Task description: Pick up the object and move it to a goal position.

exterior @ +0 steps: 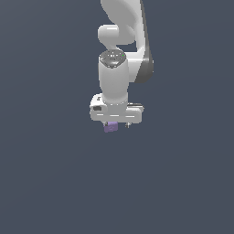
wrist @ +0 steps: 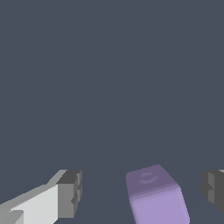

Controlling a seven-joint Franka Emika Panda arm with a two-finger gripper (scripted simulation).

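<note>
Cube [wrist: 155, 197] between spread pincer [wrist: 142, 192], plain dark-grey surface [exterior: 55, 183]

Cube [wrist: 156, 197] between tool [wrist: 142, 190] fingers, untouched

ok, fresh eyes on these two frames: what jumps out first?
The white arm hanging down the middle of a flat dark grey scene, with a small light-purple cube just under its gripper. In the wrist view the cube sits between the two dark fingertips, gaps on both sides, so nothing is gripped yet.
</note>
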